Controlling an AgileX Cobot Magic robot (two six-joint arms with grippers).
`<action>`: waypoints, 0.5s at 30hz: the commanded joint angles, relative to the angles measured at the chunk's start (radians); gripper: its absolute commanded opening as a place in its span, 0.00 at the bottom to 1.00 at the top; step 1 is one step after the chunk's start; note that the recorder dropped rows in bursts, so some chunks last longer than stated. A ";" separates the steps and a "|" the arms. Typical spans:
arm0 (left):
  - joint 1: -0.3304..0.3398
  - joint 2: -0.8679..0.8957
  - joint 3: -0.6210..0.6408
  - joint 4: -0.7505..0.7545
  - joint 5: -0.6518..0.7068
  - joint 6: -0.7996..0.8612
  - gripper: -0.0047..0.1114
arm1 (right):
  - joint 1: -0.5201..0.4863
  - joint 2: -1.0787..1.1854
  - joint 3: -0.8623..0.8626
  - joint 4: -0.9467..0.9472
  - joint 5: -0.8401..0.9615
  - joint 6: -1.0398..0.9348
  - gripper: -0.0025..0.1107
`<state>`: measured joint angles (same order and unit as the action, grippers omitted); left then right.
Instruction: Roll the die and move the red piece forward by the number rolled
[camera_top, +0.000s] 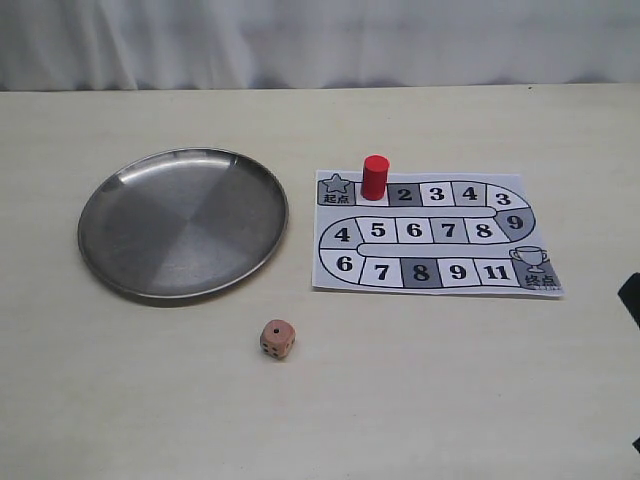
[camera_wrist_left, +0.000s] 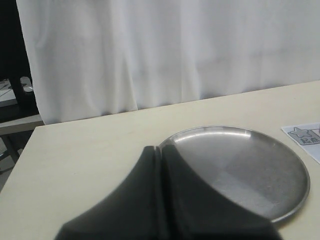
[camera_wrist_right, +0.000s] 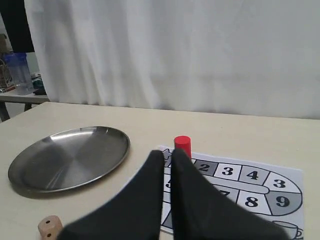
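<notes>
The die (camera_top: 277, 339) lies on the bare table in front of the steel plate (camera_top: 183, 222), with a single dark pip on its top face. It also shows low in the right wrist view as the die (camera_wrist_right: 49, 227). The red piece (camera_top: 374, 177) stands upright on the printed board (camera_top: 435, 232), on the square between the star and the 2. My right gripper (camera_wrist_right: 167, 156) is shut with only a thin slit and holds nothing; the red piece (camera_wrist_right: 182, 146) stands well away from its tips. My left gripper (camera_wrist_left: 160, 150) is shut and empty high above the table.
The round plate (camera_wrist_right: 70, 157) holds nothing. The board (camera_wrist_right: 250, 180) carries a numbered track ending at a trophy. A dark bit of an arm (camera_top: 630, 298) pokes in at the exterior view's right edge. A white curtain hangs behind the table.
</notes>
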<state>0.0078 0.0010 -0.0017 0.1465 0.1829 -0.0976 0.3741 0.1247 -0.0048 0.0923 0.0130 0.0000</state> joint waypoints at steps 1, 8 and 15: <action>-0.008 -0.001 0.002 -0.002 -0.010 -0.001 0.04 | 0.001 -0.003 0.005 0.013 0.015 -0.015 0.06; -0.008 -0.001 0.002 -0.002 -0.010 -0.001 0.04 | -0.045 -0.003 0.005 0.013 0.015 -0.013 0.06; -0.008 -0.001 0.002 -0.002 -0.010 -0.001 0.04 | -0.303 -0.003 0.005 0.013 0.008 -0.013 0.06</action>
<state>0.0078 0.0010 -0.0017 0.1465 0.1829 -0.0976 0.1580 0.1247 -0.0048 0.1025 0.0247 -0.0074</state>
